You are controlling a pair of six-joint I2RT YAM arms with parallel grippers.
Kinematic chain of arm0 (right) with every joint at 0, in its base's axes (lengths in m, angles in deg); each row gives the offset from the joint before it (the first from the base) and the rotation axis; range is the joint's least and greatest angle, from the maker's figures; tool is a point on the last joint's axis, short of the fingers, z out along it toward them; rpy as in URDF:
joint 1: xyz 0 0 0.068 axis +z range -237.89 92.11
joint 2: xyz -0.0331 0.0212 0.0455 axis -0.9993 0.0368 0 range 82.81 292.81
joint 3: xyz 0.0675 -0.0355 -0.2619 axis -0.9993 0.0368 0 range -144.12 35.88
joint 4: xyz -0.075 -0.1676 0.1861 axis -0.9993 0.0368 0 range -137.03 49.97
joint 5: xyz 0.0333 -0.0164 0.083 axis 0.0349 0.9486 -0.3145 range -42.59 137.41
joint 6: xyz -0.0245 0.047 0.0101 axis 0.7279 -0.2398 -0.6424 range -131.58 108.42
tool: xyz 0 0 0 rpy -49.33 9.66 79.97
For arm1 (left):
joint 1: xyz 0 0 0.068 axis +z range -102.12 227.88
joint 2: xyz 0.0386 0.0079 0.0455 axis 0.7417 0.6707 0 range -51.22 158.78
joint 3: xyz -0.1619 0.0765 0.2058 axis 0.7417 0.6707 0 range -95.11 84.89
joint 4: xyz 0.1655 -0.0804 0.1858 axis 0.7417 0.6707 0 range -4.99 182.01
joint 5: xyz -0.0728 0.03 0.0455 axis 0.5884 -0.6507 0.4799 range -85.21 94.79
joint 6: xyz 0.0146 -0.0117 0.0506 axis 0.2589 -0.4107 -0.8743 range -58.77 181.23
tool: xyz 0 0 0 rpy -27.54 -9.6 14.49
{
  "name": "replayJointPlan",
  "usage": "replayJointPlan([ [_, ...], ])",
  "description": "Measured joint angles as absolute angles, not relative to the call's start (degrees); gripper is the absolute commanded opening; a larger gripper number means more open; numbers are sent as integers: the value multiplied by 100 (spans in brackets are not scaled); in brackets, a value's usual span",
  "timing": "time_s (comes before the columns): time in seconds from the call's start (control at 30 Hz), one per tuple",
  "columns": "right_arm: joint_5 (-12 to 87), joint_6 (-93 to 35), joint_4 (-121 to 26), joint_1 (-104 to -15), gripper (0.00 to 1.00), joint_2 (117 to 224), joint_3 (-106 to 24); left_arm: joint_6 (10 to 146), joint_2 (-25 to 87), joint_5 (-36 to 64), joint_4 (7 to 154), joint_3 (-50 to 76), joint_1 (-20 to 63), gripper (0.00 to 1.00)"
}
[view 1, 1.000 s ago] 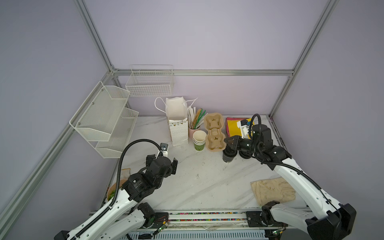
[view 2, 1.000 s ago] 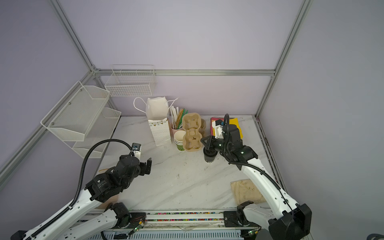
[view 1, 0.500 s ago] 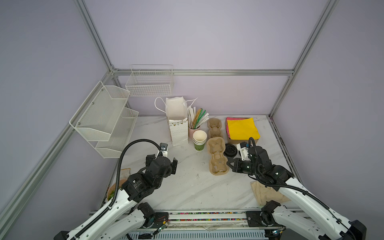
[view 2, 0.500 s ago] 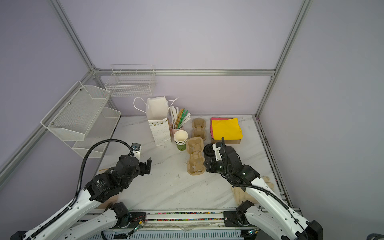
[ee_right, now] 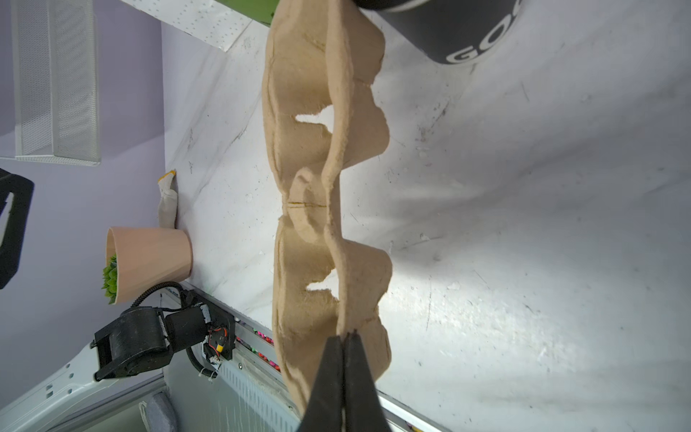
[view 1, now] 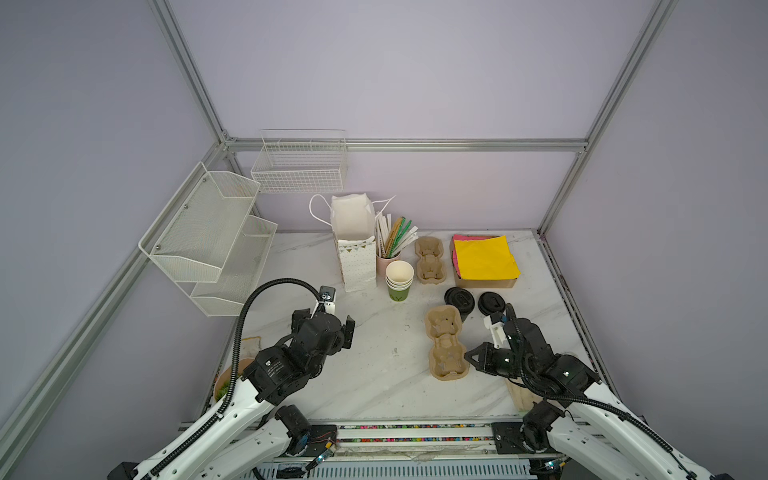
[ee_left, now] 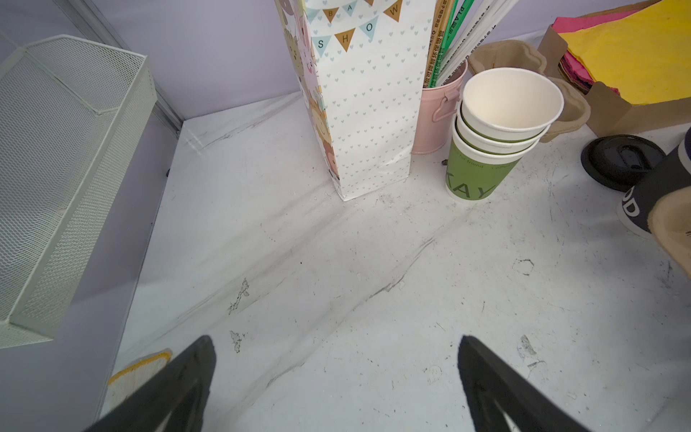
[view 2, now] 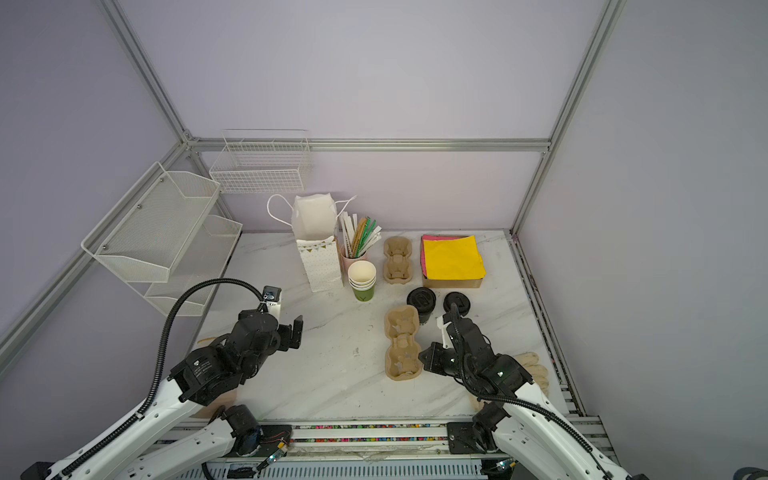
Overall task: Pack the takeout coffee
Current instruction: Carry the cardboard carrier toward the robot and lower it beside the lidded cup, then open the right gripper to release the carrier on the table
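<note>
Moulded brown pulp is all the right hand (ee_right: 343, 336) has hold of. Its fingers are pressed fully together on the thin rim at the near end of the two-cup carrier (view 1: 444, 343), pinching one wall of it. The takeout coffee (view 1: 460, 305), a dark cup under a black cap, stands upright on the desk (view 1: 374, 374) at the carrier's far end. It is just beside the carrier or touching it; I cannot tell which. A loose black lid (view 1: 492, 303) lies flat just beside the cup on its other side. The left hand (ee_left: 334, 348) hangs spread wide over bare desk, holding nothing, well apart from the cup.

The main risk, I judge, is the carrier's far end: any swing or push from the gripped end could nudge the cup and tip it. The pinch sits at one end of a long, soft piece, so the carrier may sag, twist or slide out. The pulp rim may also crumple or tear. If the cup goes in while the carrier is held crooked, it could seat askew and pop its cap.
</note>
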State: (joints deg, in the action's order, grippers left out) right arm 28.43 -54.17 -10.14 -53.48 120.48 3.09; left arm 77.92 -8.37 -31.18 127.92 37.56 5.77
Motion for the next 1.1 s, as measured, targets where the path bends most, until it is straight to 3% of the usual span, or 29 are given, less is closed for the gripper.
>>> replayJointPlan([
  [0.63, 3422, -6092, 159, -5343, 0, 11624, 693, 7792, -830, -3114, 12792, 3756, 577, 100],
  [0.97, 3765, -6236, -2, -5343, 0, 12358, 689, 7792, -800, -3092, 12792, 3756, 577, 100],
  [1.1, 3848, -6263, -22, -5343, 15, 12520, 687, 7792, -795, -3079, 12792, 3756, 577, 100],
])
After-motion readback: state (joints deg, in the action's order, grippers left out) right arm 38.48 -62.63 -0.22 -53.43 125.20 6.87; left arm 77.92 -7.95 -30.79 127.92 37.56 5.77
